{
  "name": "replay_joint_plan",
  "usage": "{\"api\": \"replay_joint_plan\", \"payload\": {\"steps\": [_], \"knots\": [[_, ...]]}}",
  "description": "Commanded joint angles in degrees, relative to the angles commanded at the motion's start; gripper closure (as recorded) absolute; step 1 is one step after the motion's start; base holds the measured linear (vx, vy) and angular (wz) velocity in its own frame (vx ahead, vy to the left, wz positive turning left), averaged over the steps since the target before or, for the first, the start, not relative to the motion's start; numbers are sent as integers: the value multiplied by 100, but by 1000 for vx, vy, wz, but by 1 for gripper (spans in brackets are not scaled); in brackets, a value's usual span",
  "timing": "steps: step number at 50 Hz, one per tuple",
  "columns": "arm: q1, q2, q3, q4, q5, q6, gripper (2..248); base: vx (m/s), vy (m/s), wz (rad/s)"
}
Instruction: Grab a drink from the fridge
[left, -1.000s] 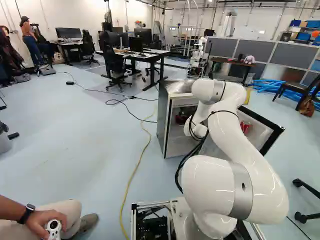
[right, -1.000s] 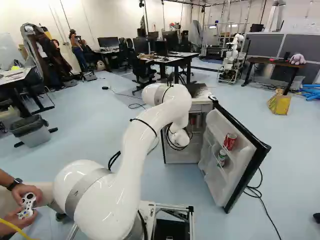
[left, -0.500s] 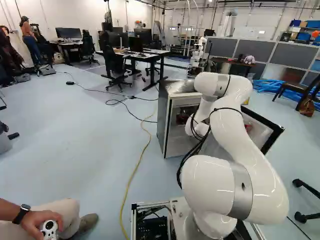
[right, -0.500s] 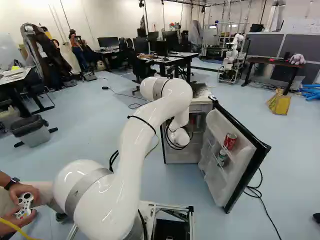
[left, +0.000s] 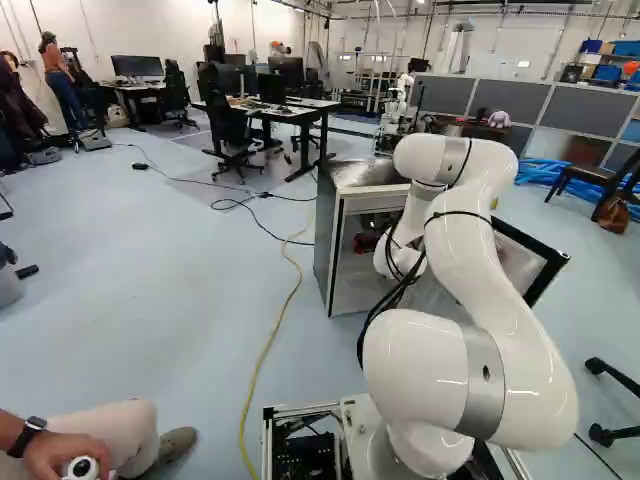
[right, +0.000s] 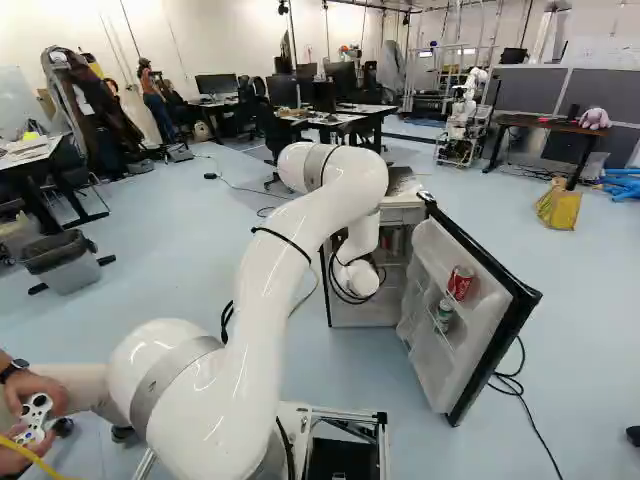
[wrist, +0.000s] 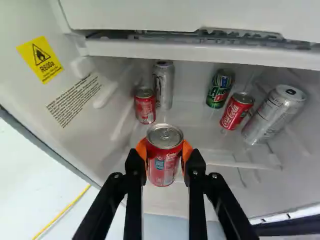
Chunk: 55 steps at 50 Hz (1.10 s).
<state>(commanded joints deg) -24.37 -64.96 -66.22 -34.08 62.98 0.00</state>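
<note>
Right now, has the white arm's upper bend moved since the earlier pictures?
Yes, in the left base view the upper bend has shifted right and up against the fridge.

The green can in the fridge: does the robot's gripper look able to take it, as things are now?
Probably not: the gripper is shut on a red can, so it seems to have no room for the green can.

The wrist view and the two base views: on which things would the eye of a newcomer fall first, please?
Probably first on the red can held in the gripper, with five more cans behind it inside the fridge. In the base views, the large white arm stands out, reaching to the fridge, whose door is wide open.
</note>
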Motion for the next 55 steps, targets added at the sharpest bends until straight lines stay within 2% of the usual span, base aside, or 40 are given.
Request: {"api": "replay_joint_plan", "payload": {"steps": [13, 34, 55], "knots": [[-72, 246, 436, 157, 0, 0, 162, 0, 0, 0], [-190, 948, 1316, 218, 0, 0, 162, 0, 0, 0], [-264, 1686, 2176, 609, 0, 0, 162, 0, 0, 0]]}}
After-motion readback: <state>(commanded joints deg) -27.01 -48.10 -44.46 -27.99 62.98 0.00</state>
